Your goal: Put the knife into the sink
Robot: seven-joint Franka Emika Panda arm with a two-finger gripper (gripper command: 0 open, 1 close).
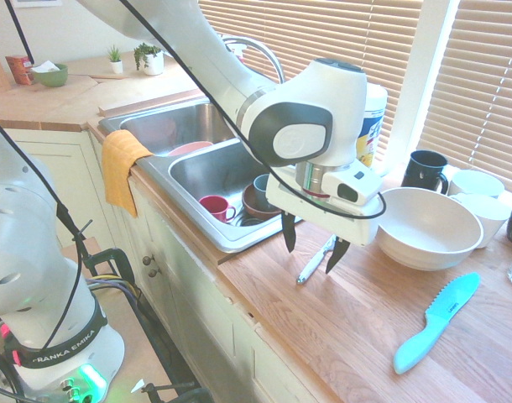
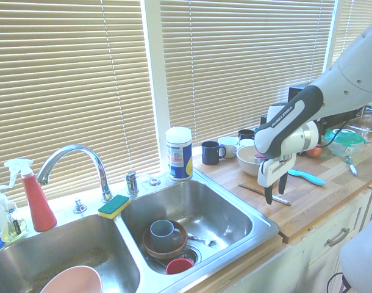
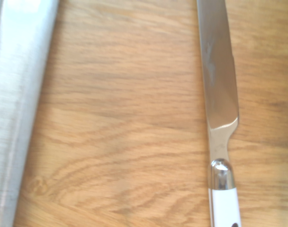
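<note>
Your knife [image 1: 315, 260] lay flat on the wooden worktop [image 1: 357, 336], just beside the sink's [image 1: 231, 239] rim, untouched. Your hand [image 1: 313, 248] hung directly above it, pointing down, its fingers spread wide and empty, one on each side of the knife's line. You were in the approach step. Next, I judge, you needed to lower until the fingers straddled the slim handle, then close squarely; a knife that thin slips easily.

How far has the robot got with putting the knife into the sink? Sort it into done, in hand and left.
Done: the claw hangs open, pointing down, over the knife. In hand: nothing is gripped; the knife lies flat on the wooden counter beside the sink. Left: closing on the knife, lifting it, carrying it across and dropping it in.
</note>
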